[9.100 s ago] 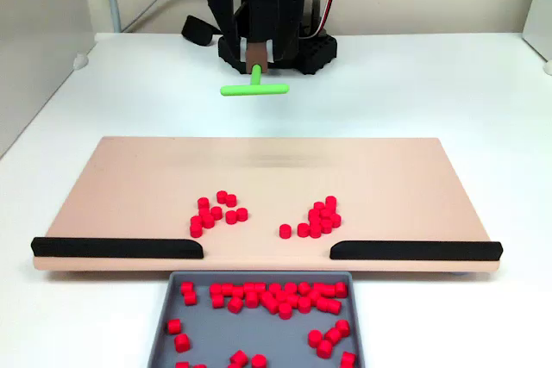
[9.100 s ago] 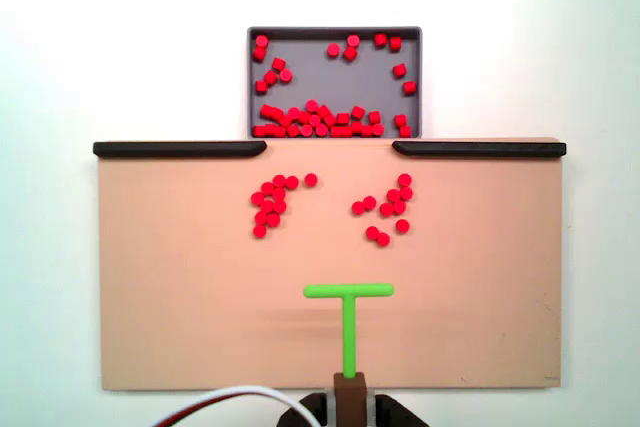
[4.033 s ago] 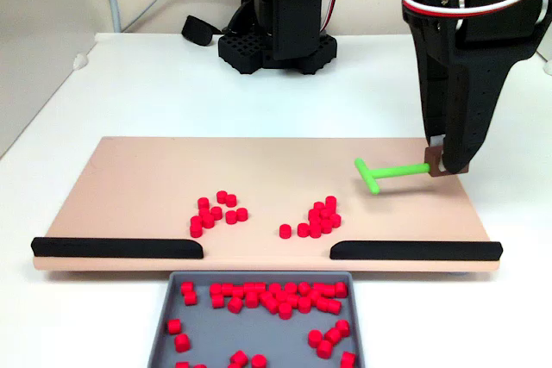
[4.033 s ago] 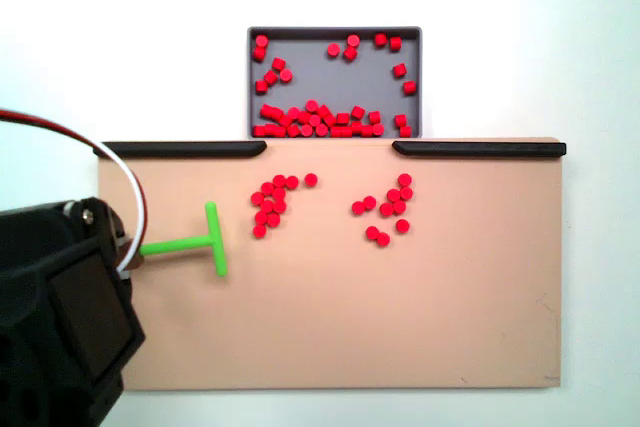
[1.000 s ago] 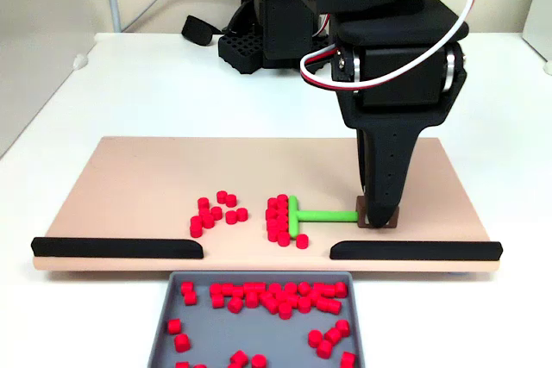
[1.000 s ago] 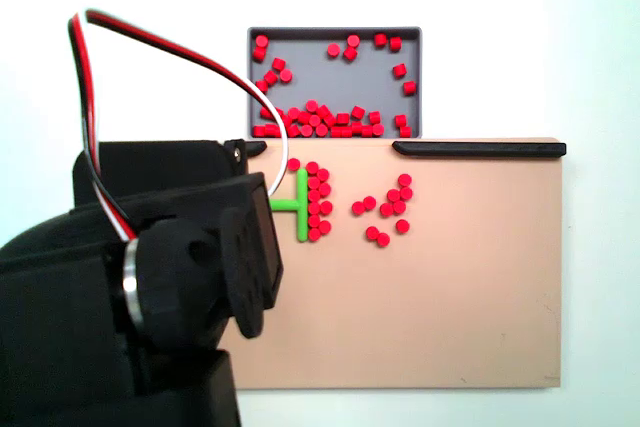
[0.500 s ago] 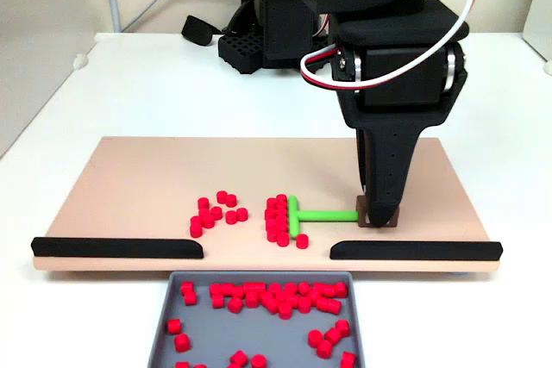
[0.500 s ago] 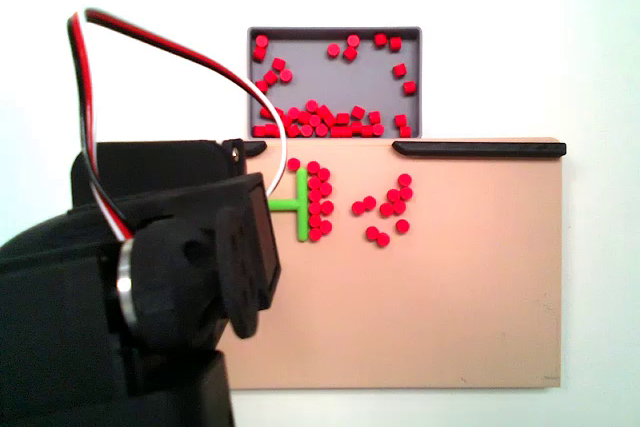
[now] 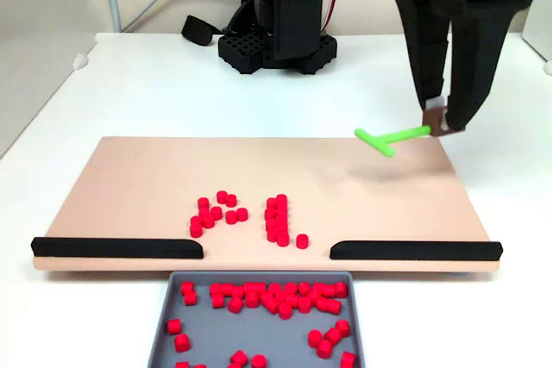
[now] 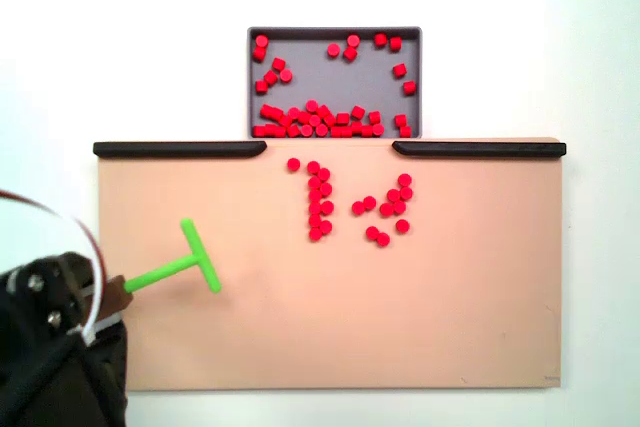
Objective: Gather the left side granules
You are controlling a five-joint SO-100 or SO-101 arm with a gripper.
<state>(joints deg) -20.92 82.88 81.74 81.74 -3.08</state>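
Gripping green pusher [image 9: 390, 139] stem, gripper [image 9: 438, 123] jaws clamped; arm cropped; granules [image 9: 278, 219] in column.

granules [image 9: 278, 218] on board [image 9: 138, 178], tray [image 9: 172, 303] probably just before it.

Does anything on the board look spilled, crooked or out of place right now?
Nothing is spilled or damaged. One granule sits apart from the tidy column of granules near the board's front edge. The green pusher, held in the gripper, hangs tilted above the board.
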